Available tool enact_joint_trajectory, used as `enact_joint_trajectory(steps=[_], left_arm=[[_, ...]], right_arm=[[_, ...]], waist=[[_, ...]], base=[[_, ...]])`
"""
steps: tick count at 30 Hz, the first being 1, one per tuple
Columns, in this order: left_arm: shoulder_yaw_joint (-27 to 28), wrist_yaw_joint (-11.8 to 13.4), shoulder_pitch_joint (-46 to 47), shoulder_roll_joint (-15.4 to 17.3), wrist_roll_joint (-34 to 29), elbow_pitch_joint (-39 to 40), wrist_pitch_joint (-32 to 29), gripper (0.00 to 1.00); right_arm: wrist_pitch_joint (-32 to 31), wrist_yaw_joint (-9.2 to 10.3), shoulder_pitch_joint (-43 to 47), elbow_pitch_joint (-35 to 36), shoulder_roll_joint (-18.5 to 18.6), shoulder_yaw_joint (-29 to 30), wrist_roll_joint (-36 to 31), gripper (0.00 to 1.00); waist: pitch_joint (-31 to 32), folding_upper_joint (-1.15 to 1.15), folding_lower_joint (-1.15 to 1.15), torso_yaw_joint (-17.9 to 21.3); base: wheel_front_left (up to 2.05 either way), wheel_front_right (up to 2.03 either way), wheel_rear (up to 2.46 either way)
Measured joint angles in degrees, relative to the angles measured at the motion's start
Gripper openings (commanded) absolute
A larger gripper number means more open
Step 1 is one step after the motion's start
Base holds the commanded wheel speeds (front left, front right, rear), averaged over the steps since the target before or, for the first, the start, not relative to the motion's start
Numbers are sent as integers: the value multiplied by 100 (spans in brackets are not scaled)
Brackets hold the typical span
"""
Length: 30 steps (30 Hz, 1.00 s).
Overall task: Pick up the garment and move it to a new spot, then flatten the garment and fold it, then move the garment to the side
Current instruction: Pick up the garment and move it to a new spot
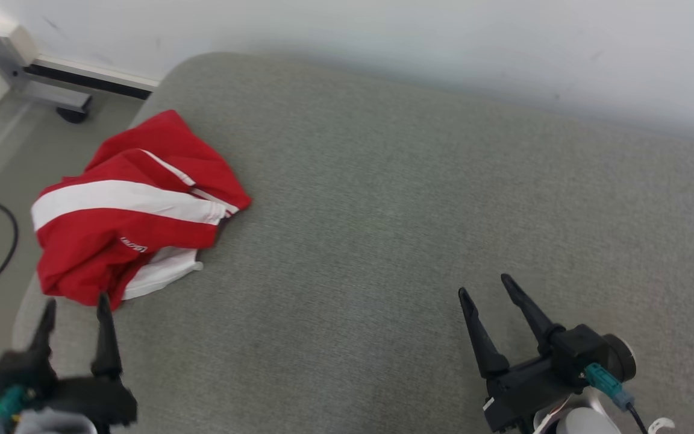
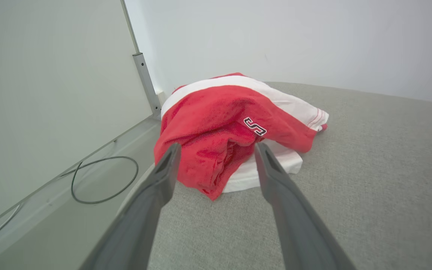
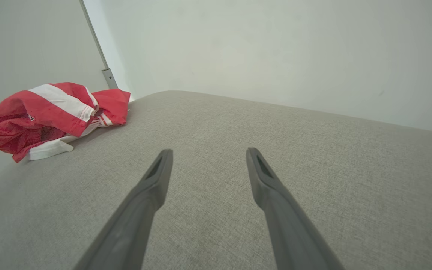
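Found the red-and-white garment (image 1: 136, 205) bunched at the left edge of the grey cushion (image 1: 383, 211). Noted the left gripper (image 1: 77, 299) spread wide and empty, just short of the nearest fold, and the right gripper (image 1: 483, 284) equally wide and empty, well apart from it. Judged a shallow pinch likely to catch one layer only, or to nudge the heap over the edge toward the floor cable (image 1: 3, 259).
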State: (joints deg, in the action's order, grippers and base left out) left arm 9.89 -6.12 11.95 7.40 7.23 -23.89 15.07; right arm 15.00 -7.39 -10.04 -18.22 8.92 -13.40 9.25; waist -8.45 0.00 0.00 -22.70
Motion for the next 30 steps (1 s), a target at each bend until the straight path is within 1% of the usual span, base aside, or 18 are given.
enact_joint_trajectory(steps=[4, 9, 14, 19, 22, 26, 27, 28, 30], left_arm=[[-38, -84, 681, 392, -16, -435, -1, 100], [-214, -101, 1431, 784, -63, -1101, -4, 100], [-323, -103, 2104, 1157, -38, -1825, -241, 100], [-379, -112, 2521, 1296, 11, -2509, -605, 100], [-381, 46, 2649, 1319, 16, -2813, -845, 100], [-405, 121, 2759, 1319, 24, -3088, -1072, 100], [-414, 144, 2764, 1312, 26, -3147, -1112, 73], [-414, 171, 2772, 1304, 30, -3192, -1123, 0], [-398, 216, 2792, 1301, 63, -3278, -1168, 0]], right_arm=[[0, 0, -107, 45, 142, -67, 37, 100], [0, 0, -190, 56, 219, -145, 84, 100], [0, 0, -202, 54, 275, -220, 126, 100], [0, 0, -279, 25, 321, -240, 178, 100], [0, 0, -291, 20, 321, -254, 196, 100], [0, 0, -298, -14, 318, -252, 225, 100], [0, 0, -298, -31, 310, -256, 226, 100], [0, 0, -298, -46, 301, -260, 226, 100], [0, 0, -298, -69, 281, -275, 226, 100]], waist=[[-182, 0, 0, 187], [-375, 0, 0, 446], [-562, 0, 1, 674], [-713, 1, 1, 864], [-763, 0, -1, 954], [-784, 0, 0, 1013], [-777, 1, 0, 1017], [-766, 0, 0, 1019], [-741, 0, -1, 1025]], base=[[0, 0, 0], [0, 0, 0], [0, 0, 0], [0, 0, 0], [0, 0, 0], [0, 0, 0], [0, 0, 0], [0, 0, 0], [0, 0, 0]])
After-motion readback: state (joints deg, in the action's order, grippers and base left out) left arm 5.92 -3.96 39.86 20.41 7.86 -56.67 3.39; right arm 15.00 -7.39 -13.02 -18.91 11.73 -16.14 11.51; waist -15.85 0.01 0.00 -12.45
